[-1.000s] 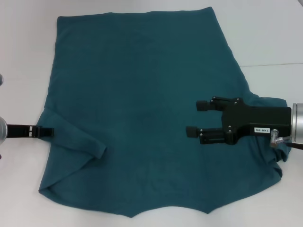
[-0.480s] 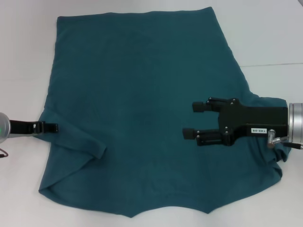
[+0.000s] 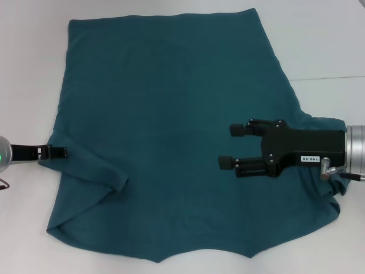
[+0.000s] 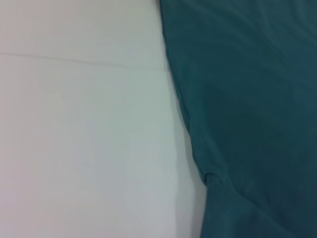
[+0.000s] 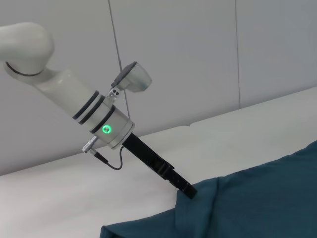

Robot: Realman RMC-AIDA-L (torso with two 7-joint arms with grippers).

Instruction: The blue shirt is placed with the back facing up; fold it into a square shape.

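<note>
The blue shirt (image 3: 171,114) lies spread flat on the white table, plain side up, with its left sleeve (image 3: 100,171) folded inward. My right gripper (image 3: 226,146) hovers open over the shirt's right half, fingers pointing left, nothing between them. Part of the right sleeve (image 3: 336,194) is hidden under that arm. My left gripper (image 3: 60,152) sits at the shirt's left edge beside the folded sleeve. In the right wrist view the left gripper (image 5: 187,190) has its tip against the shirt (image 5: 257,203) edge. The left wrist view shows only the shirt (image 4: 247,99) edge.
The white table (image 3: 28,68) surrounds the shirt, with bare surface at the left and at the far right (image 3: 331,45). A seam line (image 3: 325,77) crosses the table top. A grey wall (image 5: 198,59) stands behind the table.
My right gripper has slid a little to the left over the shirt. My left gripper rose slightly along the shirt's left edge. The shirt lies as before.
</note>
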